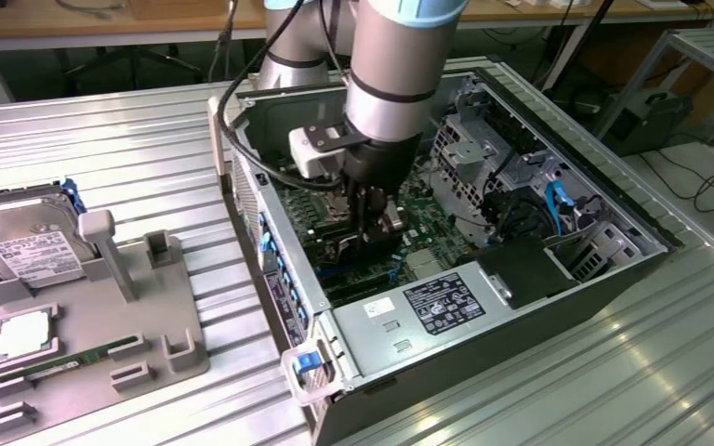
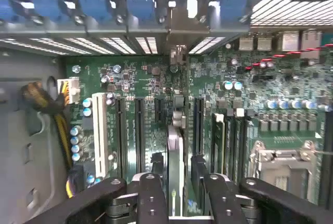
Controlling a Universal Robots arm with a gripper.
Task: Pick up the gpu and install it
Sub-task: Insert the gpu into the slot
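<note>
Closest to your wrist camera, the tool (image 2: 175, 190) has its two black fingers (image 2: 151, 198) part open, one on each side of the gpu (image 2: 175, 156), which you see edge-on as a thin card standing upright between them. The card reaches straight away from the tool toward the motherboard (image 2: 250, 94), in line with the row of long black expansion slots (image 2: 139, 130) on either side of it. Its far end points at the case's rear wall, where the blue slot clips (image 2: 130, 3) run in a row above the vented covers. Off to one side of the tool sits the silver CPU socket (image 2: 283, 167); on the other side a bundle of yellow and black wires (image 2: 49, 104) ends in a white plug.

In the exterior view the tool (image 1: 376, 228) is down inside the open computer case (image 1: 332, 339), which lies on its side on the ribbed metal counter (image 1: 122, 158). The power supply (image 1: 438, 302) with its label lies just in front of the tool, nearer the camera. Well apart from the tool, toward the exterior view's left, a grey fixture tray (image 1: 159, 339) carries a hard drive (image 1: 29, 246) and a memory stick (image 1: 66, 362).
</note>
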